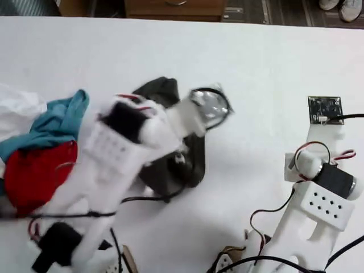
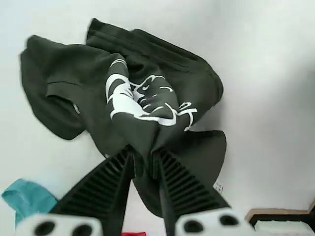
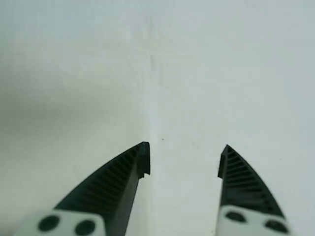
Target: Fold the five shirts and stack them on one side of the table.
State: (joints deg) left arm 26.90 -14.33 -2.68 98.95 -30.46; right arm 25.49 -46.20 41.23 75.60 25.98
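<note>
A dark shirt point(image 2: 147, 98) with a white print lies crumpled on the white table point(image 2: 266, 59). My left gripper point(image 2: 145, 160) is shut on a raised fold of that shirt, which hangs bunched between its ribbed black fingers point(image 2: 172, 184). From above, the dark shirt point(image 1: 170, 170) shows around and beneath the left arm point(image 1: 131, 136). A pile of shirts sits at the table's left edge: a red one point(image 1: 37, 173), a teal one point(image 1: 60, 122) and a white one point(image 1: 17, 108). My right gripper point(image 3: 185, 147) stands open over bare table, holding nothing.
The right arm point(image 1: 318, 193) is folded back at the table's near right, with cables trailing by its base. A corner of the teal shirt point(image 2: 27, 196) shows beside the left gripper. A wooden cabinet point(image 1: 176, 8) stands beyond the table's far edge.
</note>
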